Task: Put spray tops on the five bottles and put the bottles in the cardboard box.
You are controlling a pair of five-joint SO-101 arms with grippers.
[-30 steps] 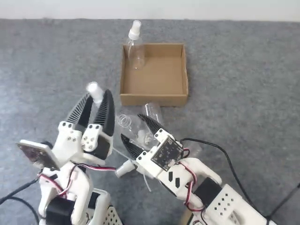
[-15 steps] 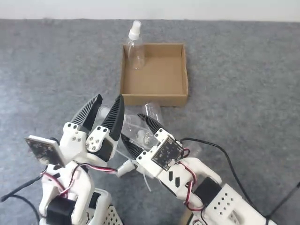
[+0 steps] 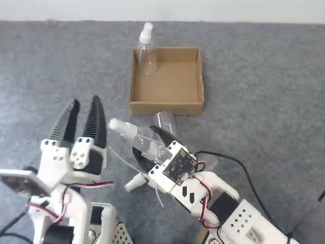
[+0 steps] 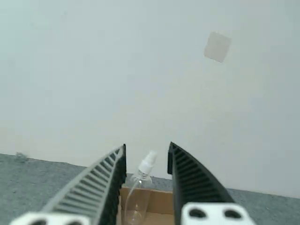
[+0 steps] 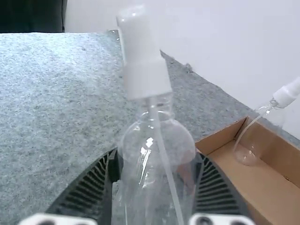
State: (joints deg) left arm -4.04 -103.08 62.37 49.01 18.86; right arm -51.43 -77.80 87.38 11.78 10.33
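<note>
Right arm's jaws grasp a spray-topped bottle (image 3: 133,133) — left arm's jaws released, empty; a second bottle (image 3: 147,56) stands in the cardboard box (image 3: 165,108).

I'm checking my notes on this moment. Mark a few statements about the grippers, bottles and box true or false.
1. The right gripper grips a held bottle that wears a spray top. True.
2. The left gripper holds a spray top. False: it is open and empty.
3. A capped bottle stands in the cardboard box. True.
4. The cardboard box holds five bottles. False: just one.
</note>
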